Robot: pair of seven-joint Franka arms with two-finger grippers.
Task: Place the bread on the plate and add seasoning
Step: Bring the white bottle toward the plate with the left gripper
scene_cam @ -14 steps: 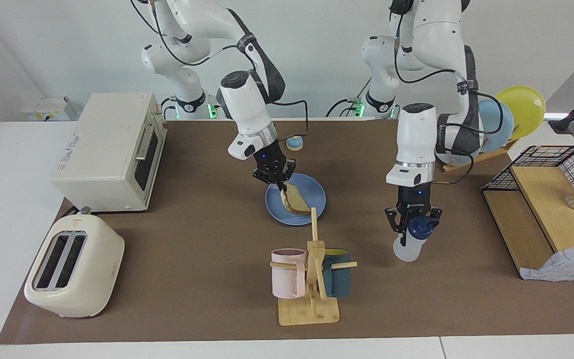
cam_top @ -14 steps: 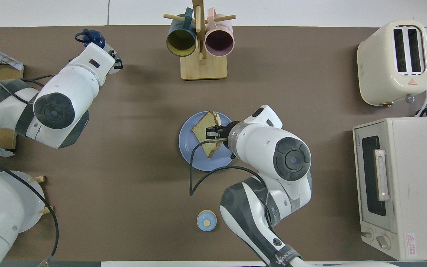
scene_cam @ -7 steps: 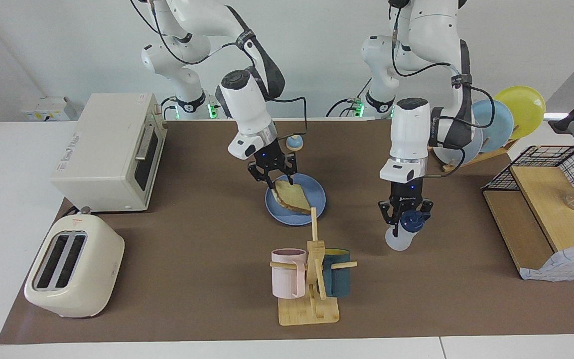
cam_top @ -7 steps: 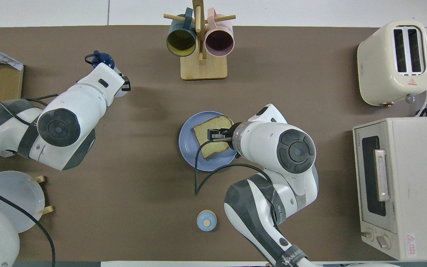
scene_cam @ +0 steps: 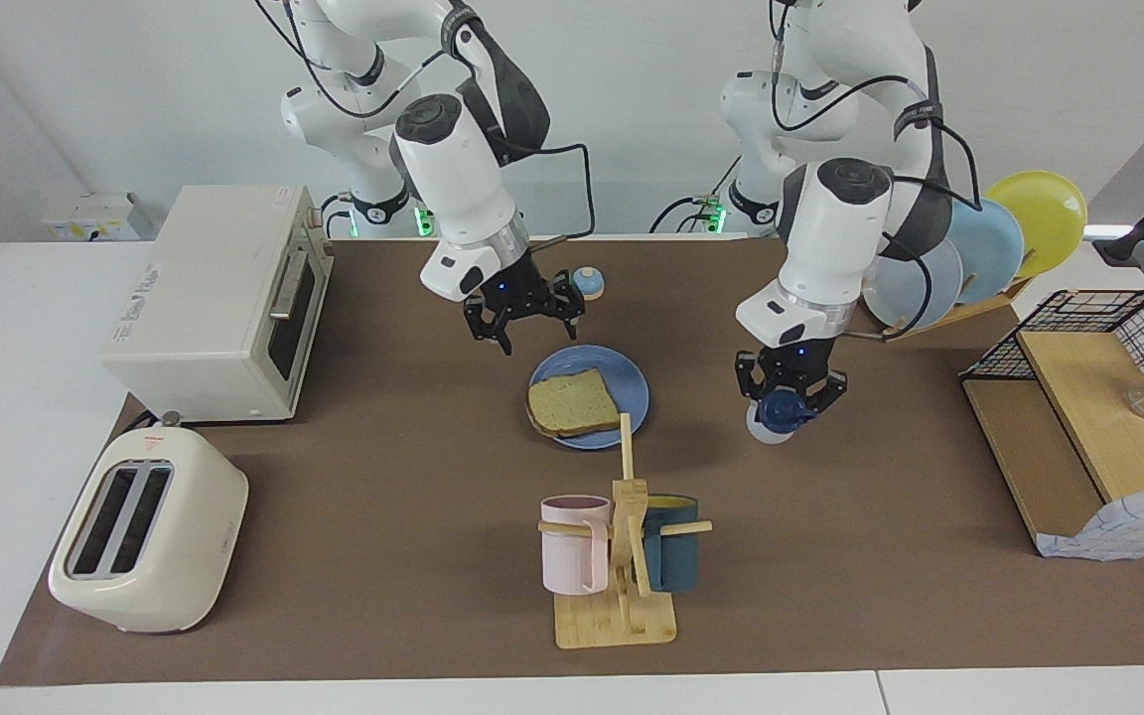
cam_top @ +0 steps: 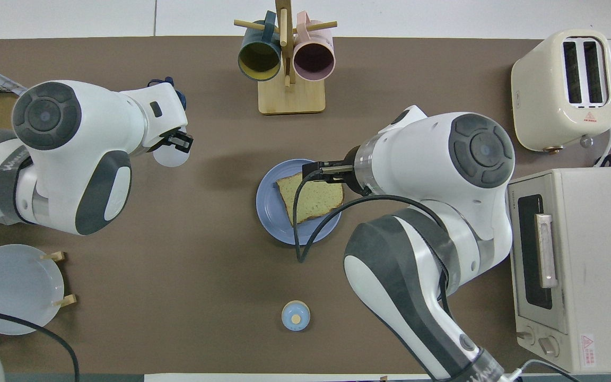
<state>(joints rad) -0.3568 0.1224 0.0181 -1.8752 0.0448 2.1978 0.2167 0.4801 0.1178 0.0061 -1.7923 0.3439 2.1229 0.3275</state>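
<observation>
**Toast flat on the blue plate, bottle carried in the air**

In the facing view we see the bread (scene_cam: 572, 402), a square tan slice with a darker crust and a speckled face, lying flat on the smooth round blue plate (scene_cam: 632, 382) at mid-table. The right gripper (scene_cam: 524, 320) hangs above the plate's edge, its fingers spread wide and holding nothing, clear of the bread. The left gripper (scene_cam: 788, 397) is clamped on the seasoning (scene_cam: 776, 417), a translucent white bottle with a navy cap, tipped so the cap faces the camera, held up over bare mat toward the left arm's end from the plate. A wooden mug tree (scene_cam: 622, 556) with a pink and a teal mug stands farther from the robots than the plate, its post rising in front of the plate's rim. A small blue-and-tan knob (scene_cam: 587, 284) sits nearer to the robots.

In the overhead view we find the bread (cam_top: 311, 197) on the plate (cam_top: 271, 212), partly crossed by a black cable. The right gripper (cam_top: 322, 171) shows over the plate's edge. The left gripper (cam_top: 174, 139) grips the seasoning (cam_top: 170, 156). A cream slot toaster (cam_top: 565, 87) sits at the right arm's end.
</observation>
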